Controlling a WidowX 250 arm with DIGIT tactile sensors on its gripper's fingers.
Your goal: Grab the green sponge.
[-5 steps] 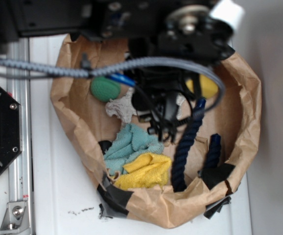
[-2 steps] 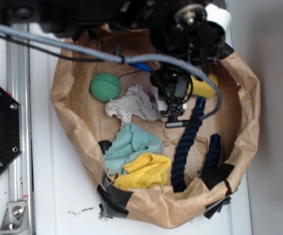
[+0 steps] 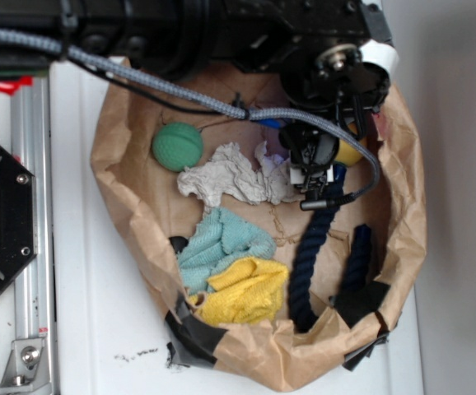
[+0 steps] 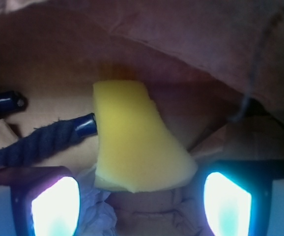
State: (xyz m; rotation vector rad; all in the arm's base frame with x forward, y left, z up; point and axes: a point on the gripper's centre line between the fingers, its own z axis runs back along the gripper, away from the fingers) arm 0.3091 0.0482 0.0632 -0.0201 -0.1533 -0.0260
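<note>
In the wrist view the gripper (image 4: 141, 196) stands wide open, its 2 glowing fingertips (image 4: 54, 206) at the bottom corners with nothing between them. Just beyond the gap lies the green sponge (image 4: 134, 140), its yellow foam face up, on the brown paper bag (image 4: 191, 44). A dark blue rope (image 4: 39, 140) ends touching the sponge's left edge. From outside, the sponge (image 3: 351, 154) peeks out beside the arm, with a grey rag (image 3: 230, 177), a teal cloth (image 3: 221, 239) and a green ball (image 3: 177, 146) lying farther left.
</note>
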